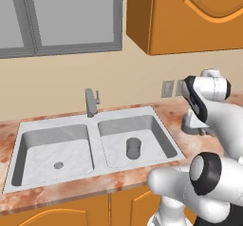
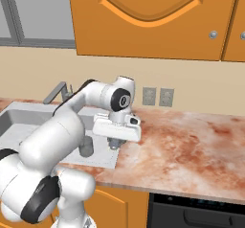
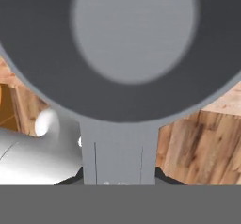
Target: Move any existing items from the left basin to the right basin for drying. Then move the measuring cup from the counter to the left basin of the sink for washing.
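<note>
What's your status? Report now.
End effector shut on measuring cup handle. Tumbler in right basin. Right basin next.

The arm (image 2: 52, 136) consists of smooth, glossy white rounded link shells, with dark grey to black bands and round dark caps at the joints; one black joint disc beside the wrist carries a small pale circular mark at its centre. The hand (image 2: 117, 127), just off the counter (image 2: 191, 145) edge nearest the sink, is a flat, boxy white housing with rounded corners and a short dark fitting under it. No cables, screws or lettering are discernible on any shell.
</note>
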